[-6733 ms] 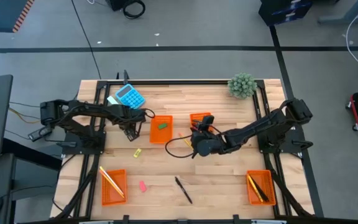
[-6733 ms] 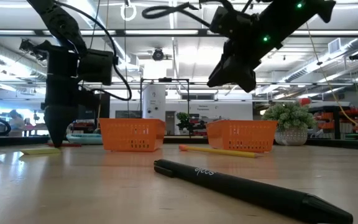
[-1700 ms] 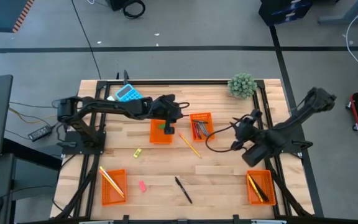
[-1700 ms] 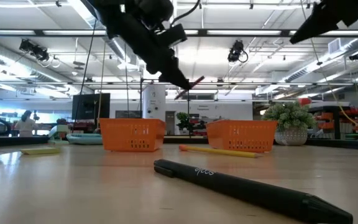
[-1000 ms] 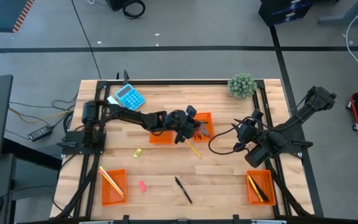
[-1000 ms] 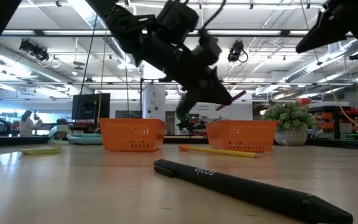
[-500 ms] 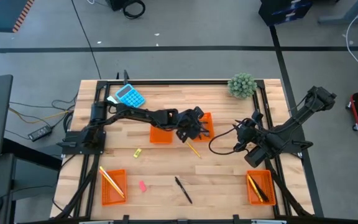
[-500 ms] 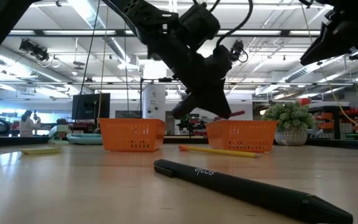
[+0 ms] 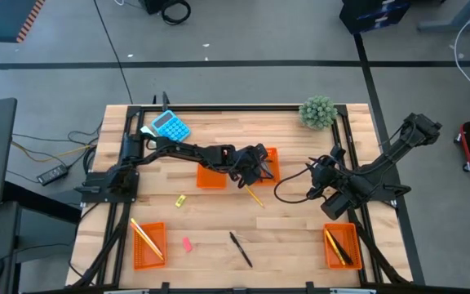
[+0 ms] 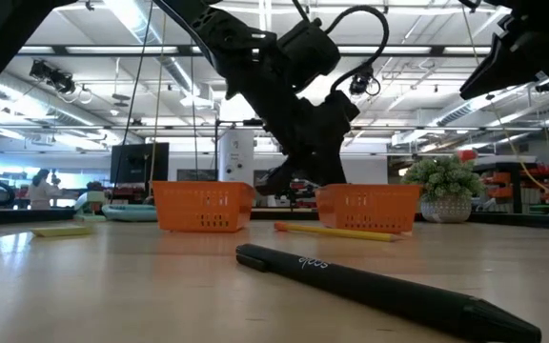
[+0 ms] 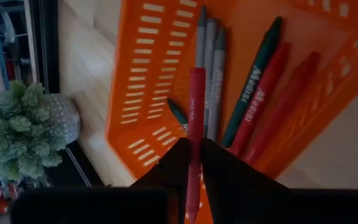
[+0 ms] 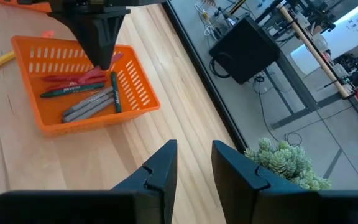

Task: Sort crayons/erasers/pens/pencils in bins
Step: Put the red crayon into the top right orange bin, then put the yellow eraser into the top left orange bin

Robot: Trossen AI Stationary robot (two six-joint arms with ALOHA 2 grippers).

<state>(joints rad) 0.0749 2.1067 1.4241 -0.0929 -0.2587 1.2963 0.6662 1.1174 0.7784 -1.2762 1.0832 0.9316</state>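
A red crayon (image 11: 196,118) is gripped in the left pincer (image 11: 193,163), poised over the crayon bin (image 9: 272,155) near the bench's far edge; it is best lowered before release. The right pincer (image 12: 190,163) is held open near the right edge. A black pen (image 10: 379,283) lies nearest on the wooden bench (image 9: 292,237); a potted plant (image 9: 317,111) sits at the far right corner.

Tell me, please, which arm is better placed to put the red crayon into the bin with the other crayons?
The left. Its gripper is shut on the red crayon directly over the crayon bin, so it probably only needs to release. The right gripper is open, empty, and off to the side.
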